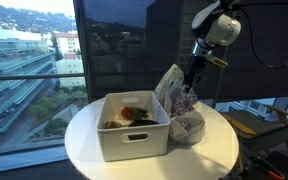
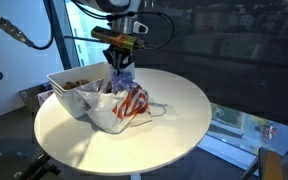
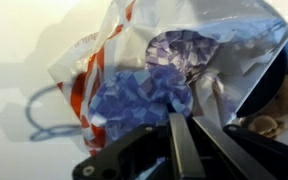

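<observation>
Nearest the lens in the wrist view are my gripper's [image 3: 181, 138] two dark fingers, close to each other with a small gap between them. They are at the open mouth of the plastic bag [image 3: 89, 55].

Held in my fingertips, at the bag's mouth, is a blue checkered bundle [image 3: 134, 95]. Beyond that, farther from the tips, lies a paler purple checkered one [image 3: 179, 50]. The bag is white with red printing. In both exterior views it slumps directly under my gripper [image 1: 191, 78] [image 2: 122, 68], its upper flap standing up beside my fingers. A thin loop handle [image 3: 39, 120] trails from it onto the surface, off to the side of my tool.

The bag [image 1: 181, 112] [image 2: 126, 105] leans against the white bin [image 1: 134, 140] [image 2: 69, 85], which stands just beside my gripper and holds brownish and reddish odds and ends [image 1: 132, 115]. Both rest on the round white table [image 1: 84, 140] [image 2: 189, 110] beneath my tool.
</observation>
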